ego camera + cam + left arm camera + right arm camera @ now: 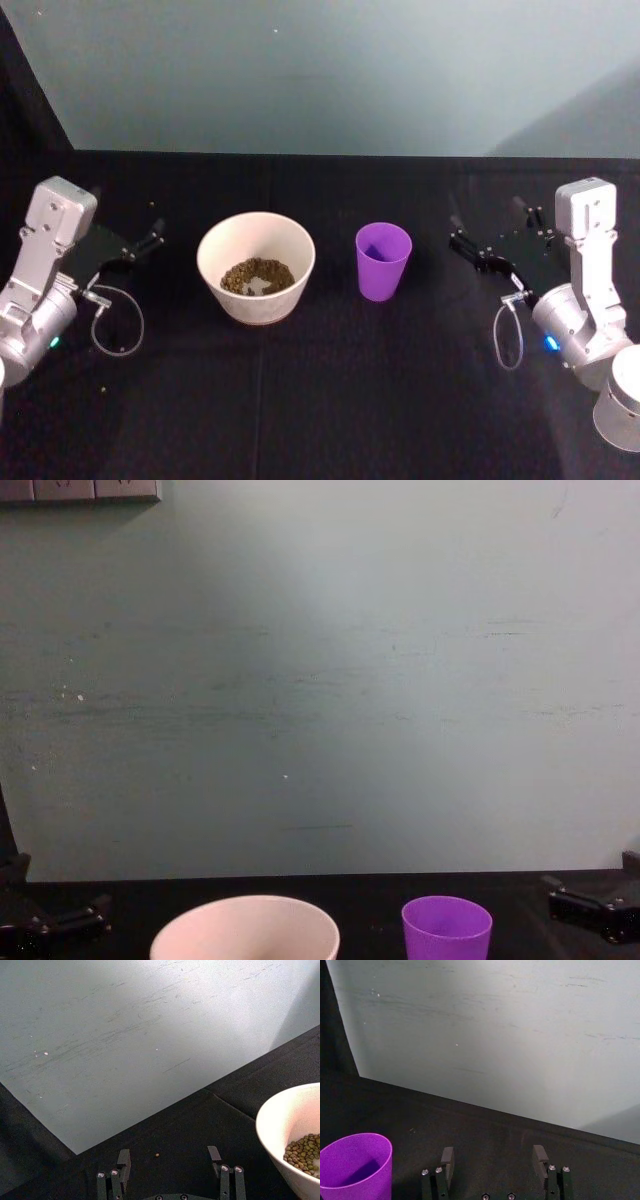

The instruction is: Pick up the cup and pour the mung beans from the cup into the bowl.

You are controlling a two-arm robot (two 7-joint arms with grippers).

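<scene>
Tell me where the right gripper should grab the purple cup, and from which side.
Grip the purple cup across its smooth tapered wall, probably about mid-height. It stands upright with no handle, so either side serves, but the open right gripper sits just to its right: come in level from there. The cream bowl, holding mung beans, flanks its other side. The left gripper sits beyond the bowl.

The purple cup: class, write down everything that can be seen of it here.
The cup is a small purple tumbler, plastic by its look, with smooth tapered sides and no handle. It stands upright on the black table, on the robot's right of the bowl and apart from it. Its inside looks empty. Nothing grips or touches it.
</scene>
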